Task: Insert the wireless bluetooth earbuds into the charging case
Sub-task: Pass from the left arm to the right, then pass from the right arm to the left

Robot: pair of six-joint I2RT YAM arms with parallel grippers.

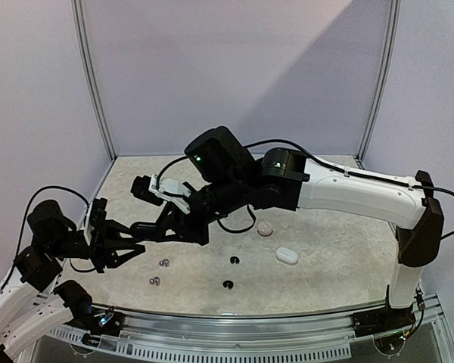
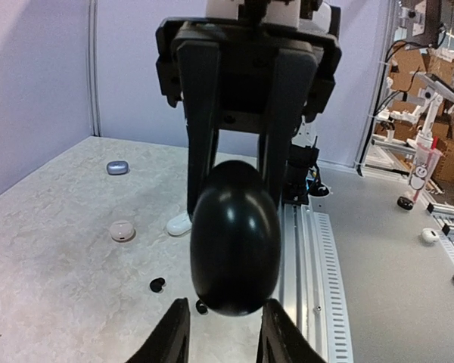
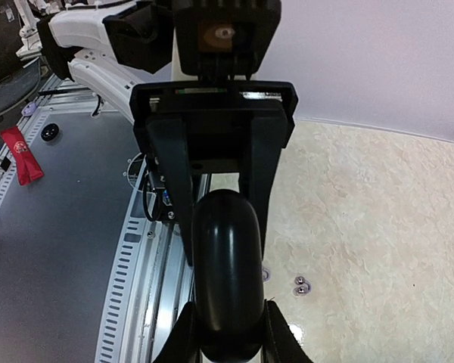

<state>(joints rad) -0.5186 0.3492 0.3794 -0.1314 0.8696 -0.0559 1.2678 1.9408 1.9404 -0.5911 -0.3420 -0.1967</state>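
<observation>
I have the black charging case [image 2: 234,238] up in the air over the near-left part of the table [image 1: 340,257], caught between the two arms, which meet tip to tip. The right gripper [image 3: 228,333] is clamped on it: in its own wrist view both fingertips press against the sides of the case. The left gripper [image 2: 225,333] comes at it from the other end with its fingers set narrow around the case's rounded tip. I cannot tell whether they are gripping or only flanking it.

The case looks closed to me. I see a smooth dark egg with no lid gap in either wrist view. So I judge this step to be a handover or a two-handed lid opening, with no bud loaded yet.

The wireless bluetooth earbuds lie loose on the table below. Two black buds [image 1: 234,260] are near the middle of the near edge, and two grey buds [image 1: 165,262] sit to their left, close under the grippers. A white case [image 1: 286,255] and a pinkish round piece [image 1: 265,228] lie to the right. A lavender case [image 2: 117,167] sits farther back.

Next I need one gripper firm on the base while the other works the lid. The shell is glossy and curved, so I expect it to slip or twist if both arms pull unevenly.
</observation>
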